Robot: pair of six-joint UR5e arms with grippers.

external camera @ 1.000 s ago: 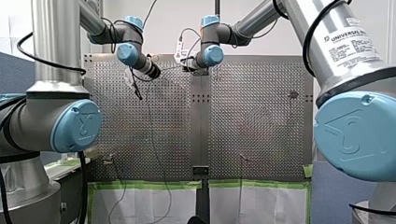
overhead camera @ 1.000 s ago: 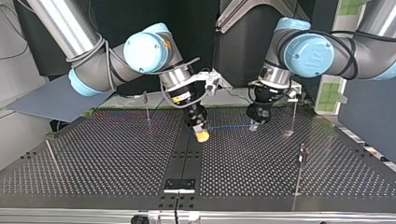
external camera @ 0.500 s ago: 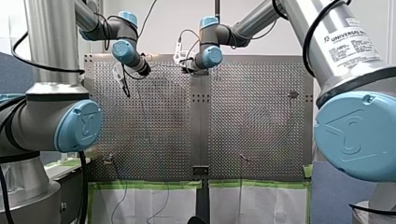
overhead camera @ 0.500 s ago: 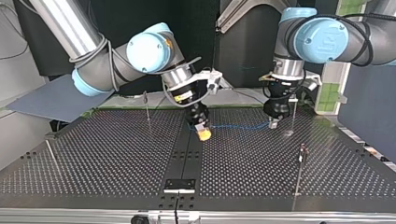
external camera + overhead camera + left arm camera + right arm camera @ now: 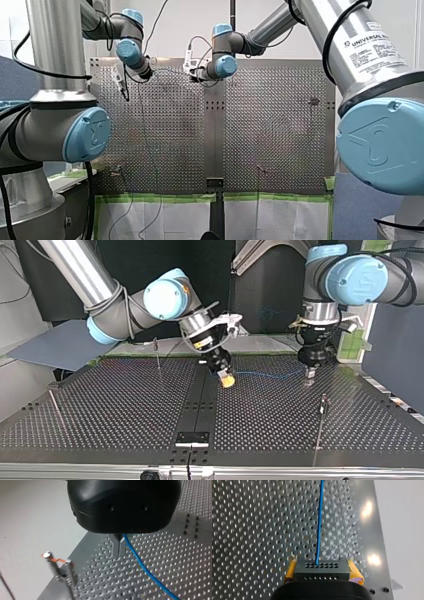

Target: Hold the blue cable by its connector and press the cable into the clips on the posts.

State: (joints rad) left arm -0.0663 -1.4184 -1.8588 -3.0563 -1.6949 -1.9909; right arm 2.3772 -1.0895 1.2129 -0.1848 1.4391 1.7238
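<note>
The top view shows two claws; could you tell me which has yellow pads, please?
My right claw, near the view's middle: its tip is yellow, while my left claw shows none.

Right claw [image 5: 321, 567]: black block flanked by yellow pads [image 5: 355, 570], closed on the cable.
Blue cable [image 5: 320, 522]: leaves the claw's middle and runs straight ahead over the tabletop.
Tabletop [image 5: 262, 525]: perforated metal, with glare spots near its edge beside the cable.

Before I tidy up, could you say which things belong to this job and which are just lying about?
Job: blue cable, clip posts, my left gripper, my right gripper.
Lying about: green tape, grey panel.
</note>
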